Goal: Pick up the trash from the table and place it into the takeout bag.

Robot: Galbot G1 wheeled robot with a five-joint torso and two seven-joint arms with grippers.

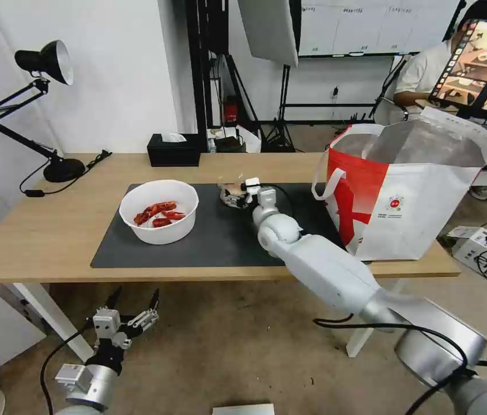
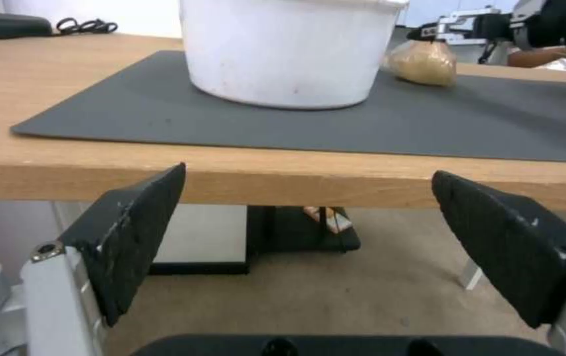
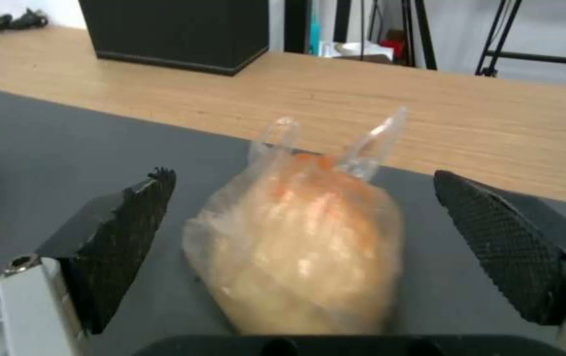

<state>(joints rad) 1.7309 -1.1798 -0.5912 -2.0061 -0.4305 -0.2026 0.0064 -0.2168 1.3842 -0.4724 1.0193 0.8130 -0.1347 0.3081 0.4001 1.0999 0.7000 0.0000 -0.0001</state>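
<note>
Left gripper (image 1: 133, 301) sits lowest in the head view, bottom left of frame, below the table edge w/ 2 black fingers spread wide & nothing between them. Right gripper (image 1: 233, 195) is at frame centre, reached over the dark grey mat (image 1: 220, 239); in the right wrist view its 2 textured pads (image 3: 115, 237) stand released on either side of the small knotted clear bag (image 3: 303, 247), which lies on the mat, not clamped. White bowl (image 1: 159, 222) w/ red crayfish shells (image 1: 158, 213) sits on the mat's left part, centre-left of frame. Takeout bag (image 1: 410, 190), red & white w/ foil lining, stands open at the table's right end, mid right. Table (image 1: 41, 230) is light wood on white legs; black tissue box (image 1: 173, 151) & black desk lamp (image 1: 41, 104) at its far side, upper left. Room: brownish floor, white walls, light stands & whiteboard upper centre.
</note>
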